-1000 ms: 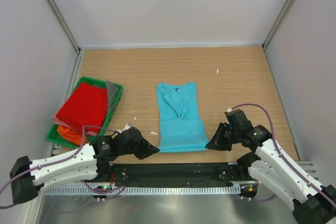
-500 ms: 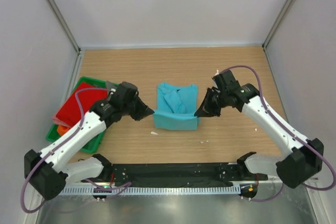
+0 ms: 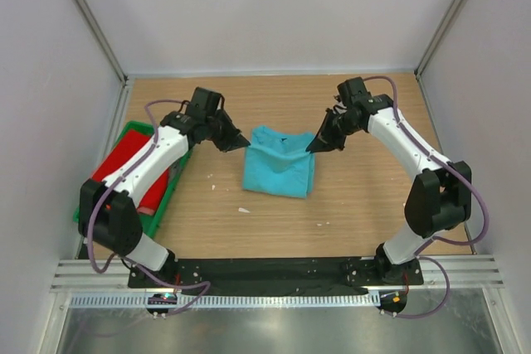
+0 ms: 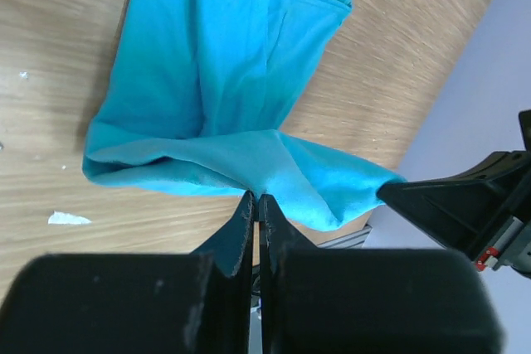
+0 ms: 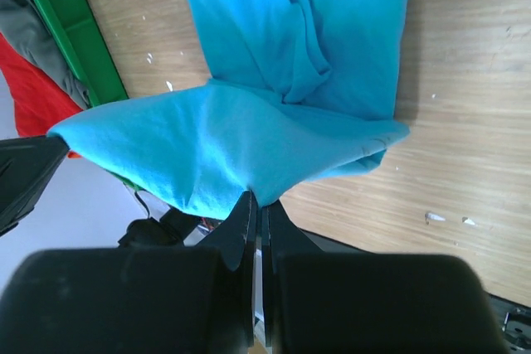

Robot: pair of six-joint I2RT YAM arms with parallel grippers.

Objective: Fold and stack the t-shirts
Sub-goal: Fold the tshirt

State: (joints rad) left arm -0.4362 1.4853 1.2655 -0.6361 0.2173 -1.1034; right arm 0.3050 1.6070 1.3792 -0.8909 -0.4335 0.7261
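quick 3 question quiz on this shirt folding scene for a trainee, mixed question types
1. True or false: the left gripper and the right gripper are each shut on the turquoise-blue cloth t-shirt.
2. Where does the red cloth t-shirt lie? A) in the green plastic tray B) under the turquoise-blue shirt C) in the right gripper
3. Fill in: the tray sits on the robot's ____ side.
Key: 1 true; 2 A; 3 left
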